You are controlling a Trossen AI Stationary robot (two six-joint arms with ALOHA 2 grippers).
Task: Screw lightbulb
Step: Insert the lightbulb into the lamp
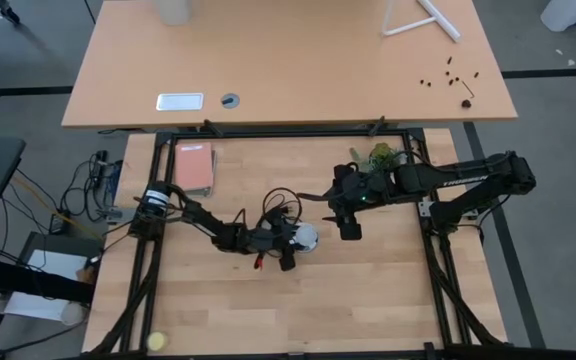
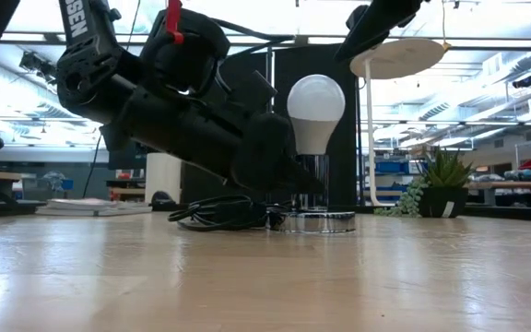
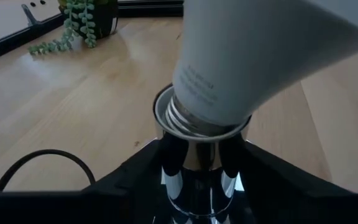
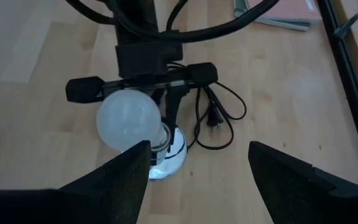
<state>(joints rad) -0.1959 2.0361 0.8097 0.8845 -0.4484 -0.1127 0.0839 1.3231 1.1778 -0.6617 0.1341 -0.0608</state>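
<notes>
Gripping the socket [image 3: 201, 162] stem at table centre, the left gripper [image 3: 201, 155] steadies it; the lightbulb [image 2: 315, 111] sits in it, tilted. At two o'clock, the right gripper [image 4: 197, 171] hovers, jaws apart. Seating appears underway; next, straighten and turn.

Lightbulb [image 3: 260, 56] base in chrome socket [image 3: 197, 162]; fingers [image 3: 135, 180] astride

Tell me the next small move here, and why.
Probably bring the right gripper down onto the bulb to turn it. The bulb already stands in the socket, some thread still showing, while the left gripper braces the socket stem and the right hangs open above.
</notes>
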